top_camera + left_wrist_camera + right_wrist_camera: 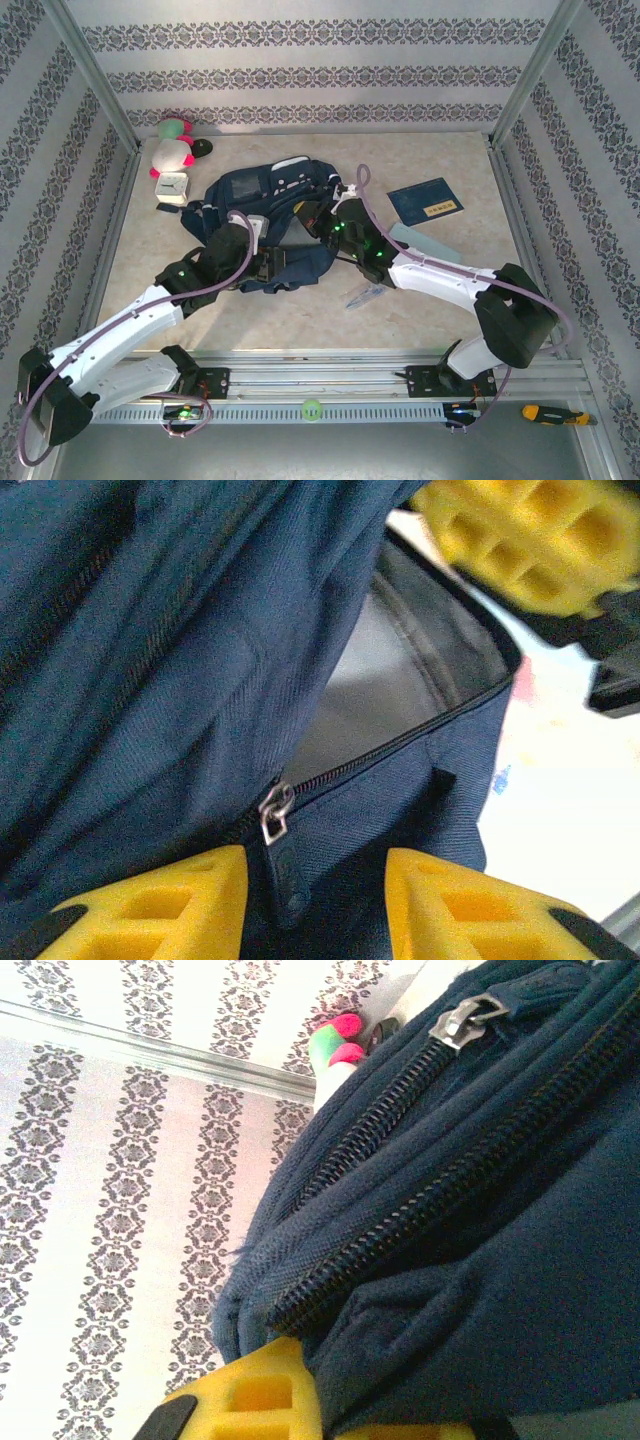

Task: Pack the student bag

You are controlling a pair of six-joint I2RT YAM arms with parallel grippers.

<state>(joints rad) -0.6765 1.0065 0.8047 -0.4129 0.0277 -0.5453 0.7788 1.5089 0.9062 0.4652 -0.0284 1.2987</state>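
The student bag (262, 200), a navy-blue backpack, lies at the middle of the table with both arms reaching into its near side. My left gripper (262, 264) is at the bag's near edge. In the left wrist view my left gripper (315, 885) stands open, and the metal zipper slider (274, 813) with its dark pull tab hangs between the yellow fingers (180, 905), touching neither. The zip is partly undone and shows grey lining (390, 690). My right gripper (322, 224) is at the bag's right side. Seen close, my right gripper (340, 1418) is shut on a fold of the bag (470, 1260).
A pink, white and green plush toy (172, 150) and a small white clock (172, 187) sit at the back left. A dark-blue booklet (425, 201) and a pale flat case (420, 241) lie to the right. A small tool (365, 296) lies near the front.
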